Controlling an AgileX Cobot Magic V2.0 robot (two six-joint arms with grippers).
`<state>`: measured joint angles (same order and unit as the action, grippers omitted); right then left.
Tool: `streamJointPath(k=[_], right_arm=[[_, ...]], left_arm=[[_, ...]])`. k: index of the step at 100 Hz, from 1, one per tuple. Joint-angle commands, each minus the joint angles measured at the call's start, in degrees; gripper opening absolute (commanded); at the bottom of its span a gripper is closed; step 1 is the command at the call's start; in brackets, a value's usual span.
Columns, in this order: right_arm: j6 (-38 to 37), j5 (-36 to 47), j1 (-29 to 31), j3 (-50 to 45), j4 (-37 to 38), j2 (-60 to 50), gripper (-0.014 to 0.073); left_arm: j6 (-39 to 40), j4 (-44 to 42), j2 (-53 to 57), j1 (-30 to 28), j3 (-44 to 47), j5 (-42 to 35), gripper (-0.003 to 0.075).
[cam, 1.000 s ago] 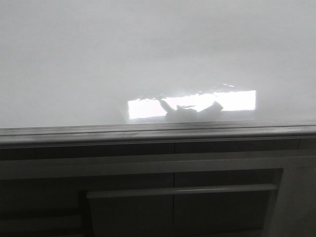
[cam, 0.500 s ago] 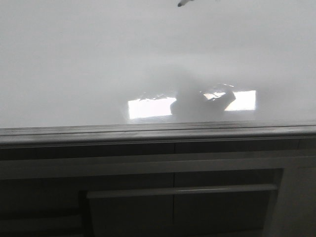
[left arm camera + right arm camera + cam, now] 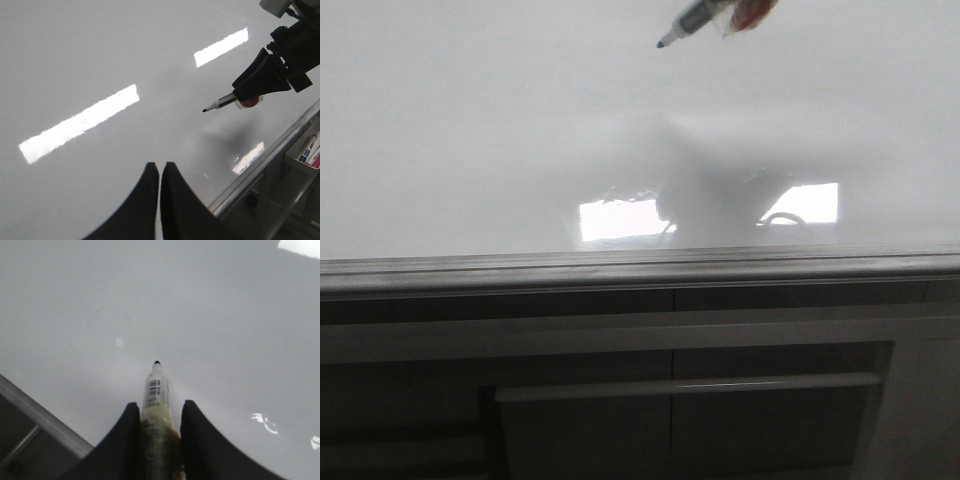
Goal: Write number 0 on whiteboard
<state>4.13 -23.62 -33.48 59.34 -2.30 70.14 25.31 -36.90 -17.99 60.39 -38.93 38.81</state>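
Note:
The whiteboard (image 3: 480,130) is a large glossy white board with a grey metal edge strip along its near side. No number 0 shows on it; the surface is blank. My right gripper (image 3: 157,407) is shut on a black-tipped marker (image 3: 156,387), its tip a little above the board. In the front view the marker (image 3: 688,22) enters from the top, tip pointing down-left. In the left wrist view the right gripper (image 3: 265,75) holds the marker (image 3: 220,103) over the board. My left gripper (image 3: 160,167) is shut and empty above the board.
A dark cabinet with drawer fronts (image 3: 670,400) stands below the board's grey edge strip (image 3: 640,268). Bright rectangular light reflections (image 3: 620,218) lie on the board. A tray with spare markers (image 3: 310,150) hangs beside the board's edge.
The marker and right gripper have come into the front view from the top and moved down toward the board. Their dark reflection near the bright patch has shifted.

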Motion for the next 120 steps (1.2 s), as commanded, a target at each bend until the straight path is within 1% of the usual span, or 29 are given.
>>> streamJointPath(k=[1,13,52,120], right_arm=[[-0.1,8.1,0.3,1.5,0.3,-1.1,-0.0048],[-0.1,10.9,0.3,1.7,0.3,-0.7,-0.0047],[-0.1,11.8,0.3,2.4,0.2,4.8,-0.0047],[-0.1,11.4,0.3,2.5,-1.6,8.1,-0.0048]], left_arm=[[0.6,-1.8,-0.6,0.3,-1.3,-4.0,-0.0020],[0.6,-1.8,-0.6,0.3,-1.3,-4.0,-0.0020],[0.9,-1.8,-0.6,0.3,-1.3,-4.0,-0.0020],[1.1,-1.8,-0.6,0.3,-1.3,-4.0,-0.0020]])
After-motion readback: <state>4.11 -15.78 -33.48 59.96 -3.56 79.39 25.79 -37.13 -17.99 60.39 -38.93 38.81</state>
